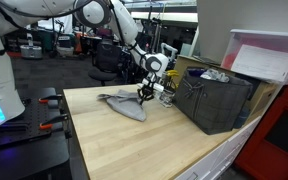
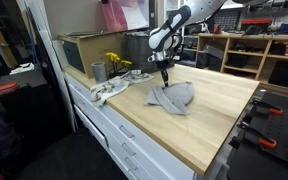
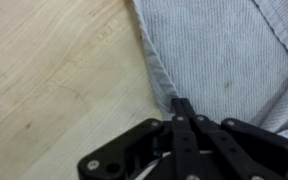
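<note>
A grey cloth [image 1: 124, 103] [image 2: 172, 96] lies crumpled on the pale wooden table [image 1: 134, 150] in both exterior views. My gripper [image 1: 142, 96] [image 2: 165, 80] has come down onto the cloth's edge, on the side toward the bins. In the wrist view the cloth [image 3: 214, 50] fills the upper right. My black gripper [image 3: 181, 104] is shut, its fingertips pressed together right on the cloth's hem. The hem puckers slightly where they pinch it. Bare wood shows to the left of the hem.
A black bin [image 1: 216, 100] stands on the table just beyond the gripper. In an exterior view a metal cup [image 2: 98, 71], a yellow item [image 2: 115, 61] and a white rag [image 2: 109, 90] lie near the table's far end. The table's front edge [image 2: 174, 150] drops to drawers.
</note>
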`<state>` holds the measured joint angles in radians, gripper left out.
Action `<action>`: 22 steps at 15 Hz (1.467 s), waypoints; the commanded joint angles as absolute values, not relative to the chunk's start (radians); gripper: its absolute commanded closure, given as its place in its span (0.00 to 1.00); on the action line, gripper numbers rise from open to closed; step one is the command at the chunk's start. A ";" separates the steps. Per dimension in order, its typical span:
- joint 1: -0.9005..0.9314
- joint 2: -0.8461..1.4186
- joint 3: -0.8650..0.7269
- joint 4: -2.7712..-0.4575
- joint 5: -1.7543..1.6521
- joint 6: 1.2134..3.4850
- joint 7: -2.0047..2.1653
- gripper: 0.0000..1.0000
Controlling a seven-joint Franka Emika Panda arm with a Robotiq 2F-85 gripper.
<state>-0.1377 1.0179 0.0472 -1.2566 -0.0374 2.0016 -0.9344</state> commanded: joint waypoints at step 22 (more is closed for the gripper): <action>-0.170 0.849 -0.052 -1.243 -0.209 2.016 -0.486 0.14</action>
